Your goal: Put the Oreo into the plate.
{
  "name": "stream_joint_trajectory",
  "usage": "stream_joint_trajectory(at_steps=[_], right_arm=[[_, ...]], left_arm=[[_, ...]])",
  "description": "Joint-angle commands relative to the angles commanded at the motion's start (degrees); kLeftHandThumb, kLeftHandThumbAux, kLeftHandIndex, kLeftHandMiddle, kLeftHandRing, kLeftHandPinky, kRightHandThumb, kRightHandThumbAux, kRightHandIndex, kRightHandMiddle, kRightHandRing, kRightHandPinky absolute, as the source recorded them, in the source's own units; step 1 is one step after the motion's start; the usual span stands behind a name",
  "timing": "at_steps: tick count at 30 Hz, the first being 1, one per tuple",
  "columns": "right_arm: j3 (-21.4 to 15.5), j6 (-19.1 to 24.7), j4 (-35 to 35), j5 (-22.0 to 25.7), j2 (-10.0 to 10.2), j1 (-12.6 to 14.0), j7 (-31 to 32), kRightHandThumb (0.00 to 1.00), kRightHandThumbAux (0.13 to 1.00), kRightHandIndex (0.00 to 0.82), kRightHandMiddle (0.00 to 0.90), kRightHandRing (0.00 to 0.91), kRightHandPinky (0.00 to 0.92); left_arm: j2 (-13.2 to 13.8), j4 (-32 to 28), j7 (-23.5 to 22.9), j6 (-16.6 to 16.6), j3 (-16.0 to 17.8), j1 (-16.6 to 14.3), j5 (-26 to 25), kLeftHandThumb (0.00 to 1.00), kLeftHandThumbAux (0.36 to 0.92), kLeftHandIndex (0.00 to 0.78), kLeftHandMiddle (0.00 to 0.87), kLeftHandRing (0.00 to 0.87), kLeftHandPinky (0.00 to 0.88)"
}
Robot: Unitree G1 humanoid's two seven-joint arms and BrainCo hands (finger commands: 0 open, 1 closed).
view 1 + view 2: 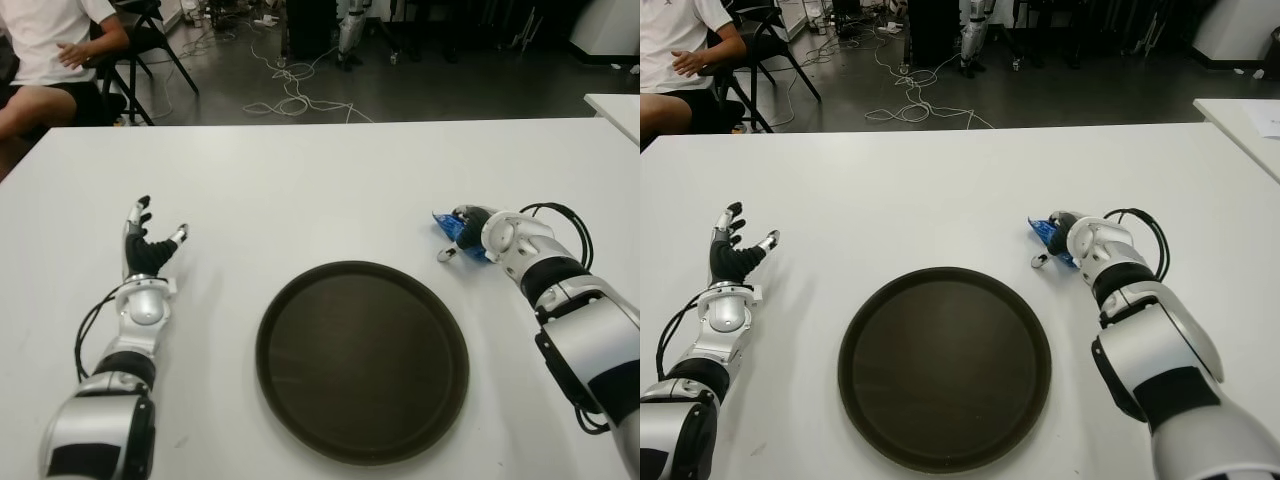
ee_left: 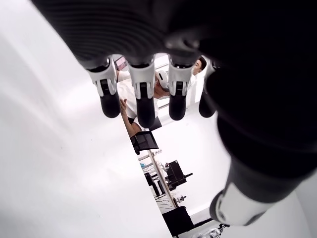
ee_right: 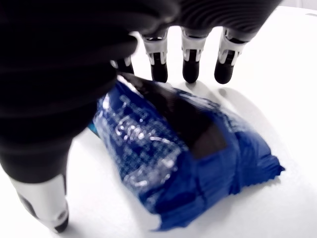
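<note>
White table [image 1: 320,170]: surface carries a dark round plate [image 1: 362,360] close to the near edge, centred. A blue Oreo packet [image 1: 458,232] lies directly on the surface toward the right edge, apart from the plate.

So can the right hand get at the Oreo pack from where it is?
Probably yes: the right hand is already over the blue Oreo pack on the white table, fingers around it, nothing between.

white table [image 1: 320,180] | seated person [image 1: 45,60] | floor cables [image 1: 290,95]
</note>
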Motion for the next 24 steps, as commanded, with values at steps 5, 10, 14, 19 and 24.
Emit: stream_joint_trajectory(at_steps=[5,10,14,19,24], right_arm=[[-0.1,0.2,0.1,0.1,0.0,0.0,0.3,0.0,0.727,0.047,0.062,0.031,0.0],[-0.3,0.2,0.1,0.2,0.0,0.1,0.0,0.0,0.729,0.039,0.053,0.025,0.0],[-0.3,0.2,0.1,0.1,0.0,0.1,-0.5,0.0,0.723,0.033,0.044,0.019,0.0],[-0.1,0.8,-0.1,-0.1,0.0,-0.4,-0.3,0.0,0.745,0.052,0.079,0.038,0.0],[0.5,0.0,0.4,-1.0,-0.3,1.0,-4.3,0.002,0.833,0.116,0.133,0.12,0.12]], left_arm=[[0.1,0.0,-0.1,0.3,-0.1,-0.1,0.0,0.0,0.805,0.075,0.111,0.095,0.089],[0.2,0.0,-0.1,0.5,-0.1,0.0,0.1,0.0,0.792,0.075,0.109,0.096,0.089],[0.2,0.0,0.0,0.6,-0.2,-0.1,0.2,0.0,0.787,0.073,0.111,0.097,0.088],[0.3,0.1,0.2,0.7,-0.3,-0.1,0.4,0.0,0.794,0.071,0.115,0.097,0.089],[0.3,0.0,0.3,0.5,-0.2,-0.1,0.3,0.0,0.802,0.072,0.114,0.095,0.088]])
